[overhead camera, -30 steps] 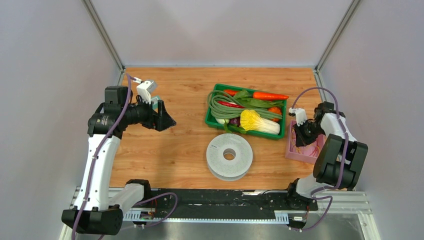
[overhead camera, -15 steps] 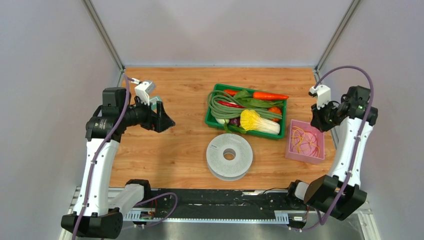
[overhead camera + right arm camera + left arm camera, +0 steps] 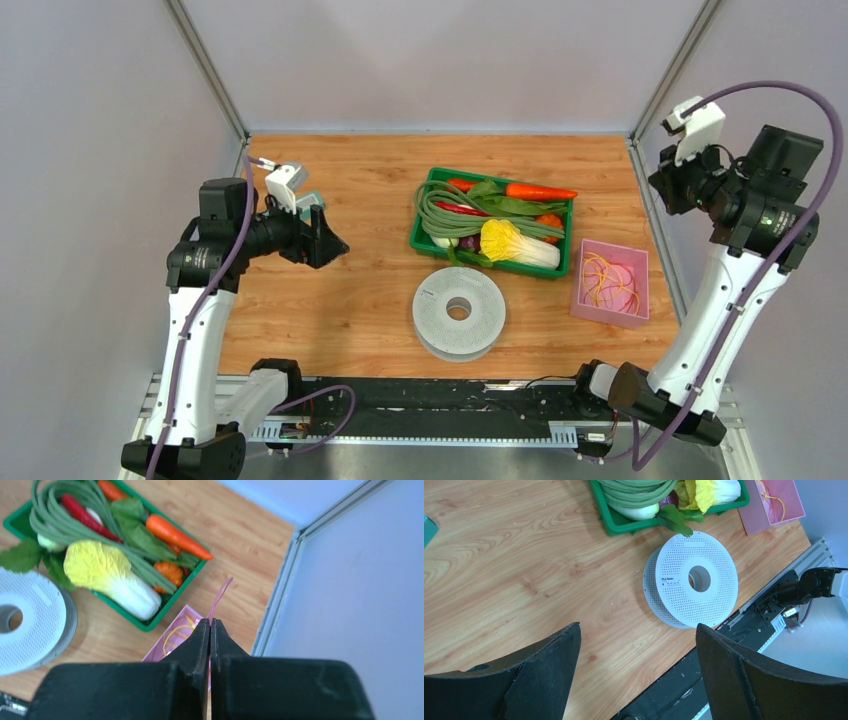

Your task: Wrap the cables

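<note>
Left of the cable spool (image 3: pixel 459 312), the left gripper (image 3: pixel 334 238) hangs spread, empty. Far to its right, the right gripper (image 3: pixel 210 624) pinches a thin pink strand (image 3: pixel 220 593)

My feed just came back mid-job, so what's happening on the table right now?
The right gripper is shut on a thin pink strand and held high at the right side, with the pink tray below it. The left gripper is open and empty, hovering over the table left of the spool. The spool lies flat in front of the green crate of vegetables, with neither gripper touching it.
</note>
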{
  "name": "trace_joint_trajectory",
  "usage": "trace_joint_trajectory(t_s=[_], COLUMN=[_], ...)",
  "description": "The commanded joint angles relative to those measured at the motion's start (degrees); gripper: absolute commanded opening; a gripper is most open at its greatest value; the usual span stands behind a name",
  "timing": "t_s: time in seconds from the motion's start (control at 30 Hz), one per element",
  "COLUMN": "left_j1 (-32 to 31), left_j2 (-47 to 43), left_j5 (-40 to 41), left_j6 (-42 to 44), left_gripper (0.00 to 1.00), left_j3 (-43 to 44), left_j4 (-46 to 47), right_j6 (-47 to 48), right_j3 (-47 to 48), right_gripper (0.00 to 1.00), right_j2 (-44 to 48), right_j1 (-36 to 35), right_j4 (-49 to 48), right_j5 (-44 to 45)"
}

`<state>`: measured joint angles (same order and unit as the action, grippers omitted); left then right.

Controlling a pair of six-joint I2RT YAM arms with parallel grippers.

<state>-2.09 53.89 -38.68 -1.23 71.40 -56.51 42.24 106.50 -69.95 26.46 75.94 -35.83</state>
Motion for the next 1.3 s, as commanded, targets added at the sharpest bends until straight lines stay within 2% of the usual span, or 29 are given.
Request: trace_joint_trajectory(t_s=[0.0, 0.17, 0.33, 0.57, 0.63, 0.7, 0.8, 0.9, 1.07, 1.27], left_j1=[0.33, 0.33, 0.33, 0.33, 0.33, 0.33, 0.33, 0.33, 0.33, -0.11], left_j2=[-1.07, -0.89, -0.36, -0.89, -0.98, -1.33, -1.59, -1.94, -2.65, -3.61], left_j5=[-0.79, -1.23, -1.84, -2.02, -2.1, -2.1, -2.19, -2.46, -7.8, -16.33], left_j6=[-0.79, -1.31, -1.93, -2.72, -3.07, -3.42, -3.69, -3.69, -4.12, -11.23], left_gripper=[0.92, 0.92, 0.92, 0.92, 0.92, 0.92, 0.92, 0.92, 0.92, 0.9], left_j3=[-0.12, 0.15, 0.67, 0.32, 0.06, -0.2, -0.55, -1.08, -3.71, -8.72], left_j4=[2.63, 3.69, 4.04, 4.92, 5.09, 5.53, 5.88, 6.5, 10.97, 26.77], right_j6=[-10.05, -19.98, -32.63, -58.55, -66.55, -70.26, -71.77, -69.49, -65.8, -68.51], right_j3=[7.31, 13.73, 16.01, 21.02, 24.26, 27.52, 27.63, 24.38, 23.31, 28.76], right_gripper=[0.0, 0.0, 0.0, 0.0, 0.0, 0.0, 0.0, 0.0, 0.0, 0.0], right_j2=[1.22, 0.96, 0.17, -5.36, -8.16, -10.89, -12.14, -10.65, -9.67, -13.28], right_j1=[0.35, 0.26, 0.35, 0.09, -0.79, -3.24, -7.11, -10.8, -17.04, -22.93], right_j4=[-8.33, -18.18, -31.8, -57.27, -61.69, -62.41, -63.02, -63.37, -63.55, -66.53], right_j5=[-2.75, -3.71, -6.96, -11.71, -12.33, -11.89, -12.15, -10.84, -7.07, -3.46])
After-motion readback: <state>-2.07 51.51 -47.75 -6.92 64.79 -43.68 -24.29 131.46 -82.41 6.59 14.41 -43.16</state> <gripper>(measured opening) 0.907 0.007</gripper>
